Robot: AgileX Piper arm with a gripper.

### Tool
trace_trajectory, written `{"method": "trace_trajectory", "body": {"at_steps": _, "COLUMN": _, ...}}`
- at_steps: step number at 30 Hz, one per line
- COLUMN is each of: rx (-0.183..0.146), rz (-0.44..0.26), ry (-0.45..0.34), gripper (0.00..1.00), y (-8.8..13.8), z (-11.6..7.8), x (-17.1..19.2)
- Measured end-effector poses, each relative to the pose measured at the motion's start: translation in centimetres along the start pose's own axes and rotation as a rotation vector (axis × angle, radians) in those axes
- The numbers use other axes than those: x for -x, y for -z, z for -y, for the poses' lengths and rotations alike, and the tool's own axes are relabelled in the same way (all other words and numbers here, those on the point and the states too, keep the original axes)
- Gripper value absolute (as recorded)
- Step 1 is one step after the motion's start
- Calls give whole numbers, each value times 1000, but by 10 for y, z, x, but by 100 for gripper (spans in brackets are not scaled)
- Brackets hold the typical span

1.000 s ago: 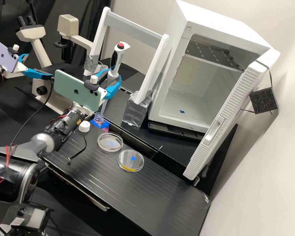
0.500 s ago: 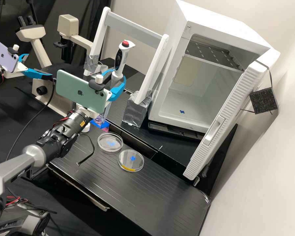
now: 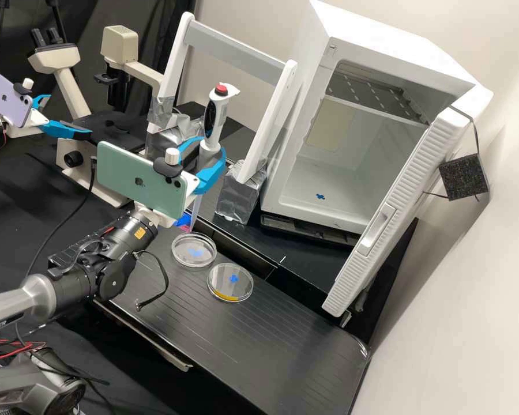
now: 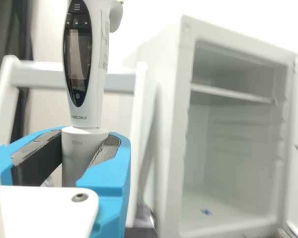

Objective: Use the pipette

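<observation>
- Pipette (image 3: 215,112) is up in the pincer (image 3: 212,145), which is clamped round its grey collar, just in front of the white frame (image 3: 232,49) from where I'm standing. Pretty much upright, slight lean.
- So we're at the handling stage, I reckon: tool in hand, liquid work either coming up or partway through. Can't tell whether it's loaded.
- Next move, imo: get the tip lined up over its target and ease it down. The clear dish (image 3: 194,250) and the yellow-edged dish (image 3: 230,282) both sit on the surface (image 3: 282,346), on the near side of the frame, so one of those is my guess.
- Somebody or something has to work the red button (image 3: 221,90) too. The grip's on the body, nothing's on that button.
- Hard to make out: the very tip. Down by the blue patch (image 3: 184,220), near side of the frame, the phone (image 3: 141,178) and pincer get in the way, so no clue if it's inside anything.
- Wrist view crops the pipette's head, and the gripper's white plate (image 4: 47,213) blocks the lower shaft. Display's unreadable to me.
</observation>
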Motion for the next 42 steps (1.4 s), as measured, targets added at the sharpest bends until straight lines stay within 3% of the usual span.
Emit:
{"method": "trace_trajectory", "body": {"at_steps": 4, "rx": 5, "rz": 50, "ry": -7, "gripper": 0, "y": -10, "z": -3, "x": 3}}
{"method": "trace_trajectory", "body": {"at_steps": 9, "rx": -28, "rz": 81, "ry": -30, "gripper": 0, "y": -16, "z": -8, "x": 4}}
{"method": "trace_trajectory", "body": {"at_steps": 14, "rx": -42, "rz": 86, "ry": -34, "gripper": 0, "y": -17, "z": -9, "x": 5}}
{"method": "trace_trajectory", "body": {"at_steps": 25, "rx": -33, "rz": 58, "ry": -53, "gripper": 0, "y": -13, "z": -18, "x": 3}}
{"method": "trace_trajectory", "body": {"at_steps": 29, "rx": -16, "rz": 12, "ry": -73, "gripper": 0, "y": 0, "z": -30, "x": -5}}
{"method": "trace_trajectory", "body": {"at_steps": 33, "rx": -41, "rz": -88, "ry": -42, "gripper": 0, "y": 22, "z": -34, "x": -20}}
{"method": "trace_trajectory", "body": {"at_steps": 38, "rx": 5, "rz": -176, "ry": 43, "gripper": 0, "y": 52, "z": -28, "x": -43}}
{"method": "trace_trajectory", "body": {"at_steps": 42, "rx": 13, "rz": -195, "ry": 104, "gripper": 0, "y": 70, "z": -24, "x": -65}}
